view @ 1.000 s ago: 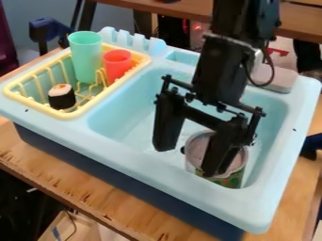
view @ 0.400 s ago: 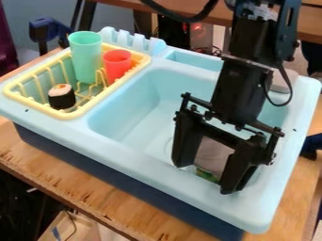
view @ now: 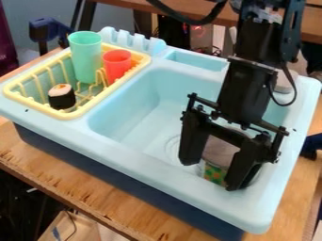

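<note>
Black fingers stood wide apart, and directly between them, as we looked down at a slant, we saw the can (view: 217,153), so it lay neither off to one side of the gripper (view: 213,175) nor behind it. We saw it upright, its long axis running up and down, much as the fingers hung; its pale round top showed below the gripper's crossbar and a strip of patterned side beside one fingertip. One finger stood on the side toward the yellow rack (view: 66,115), the other on the side away from it, partly covering the can. We could not tell whether either finger touched it, and we saw no sign of a firm hold.

We found the can low in the pale blue sink (view: 157,170), near the front wall and well apart from the rack, where a sushi piece (view: 61,98), a green cup (view: 85,56) and a red cup (view: 117,66) sat.
</note>
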Controlling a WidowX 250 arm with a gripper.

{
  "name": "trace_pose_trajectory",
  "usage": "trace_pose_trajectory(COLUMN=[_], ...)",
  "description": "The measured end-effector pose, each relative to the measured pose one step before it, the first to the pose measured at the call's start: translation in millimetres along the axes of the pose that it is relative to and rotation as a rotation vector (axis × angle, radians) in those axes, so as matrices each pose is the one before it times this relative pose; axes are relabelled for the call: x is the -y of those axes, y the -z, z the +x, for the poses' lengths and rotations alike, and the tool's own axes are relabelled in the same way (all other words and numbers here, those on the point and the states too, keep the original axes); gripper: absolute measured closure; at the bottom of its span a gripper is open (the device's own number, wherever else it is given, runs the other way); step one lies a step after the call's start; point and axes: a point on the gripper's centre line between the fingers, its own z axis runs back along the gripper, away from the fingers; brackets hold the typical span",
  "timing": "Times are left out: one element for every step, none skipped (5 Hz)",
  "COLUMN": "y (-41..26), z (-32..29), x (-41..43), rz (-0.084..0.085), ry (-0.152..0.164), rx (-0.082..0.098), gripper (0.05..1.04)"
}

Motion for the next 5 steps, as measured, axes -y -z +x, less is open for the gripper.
trace_pose_trajectory(y=[2.75, 2.19, -8.97, -14.14, -17.14], z=[2.18, 8.78, 11.85, 9.22, 8.79], x=[-9.97, -9.33, -10.90, -4.04, 4.52], rz=[0.0062, 0.0252, 0.0392, 0.0338, 0.0860], ry=[-0.0348, -0.0187, -0.0194, 0.0107, 0.0468], rx=[-0.0220, -0.0102, 0.0741, 0.0693, 0.0528], gripper=[0.083, 0.083, 0.083, 0.083, 0.083])
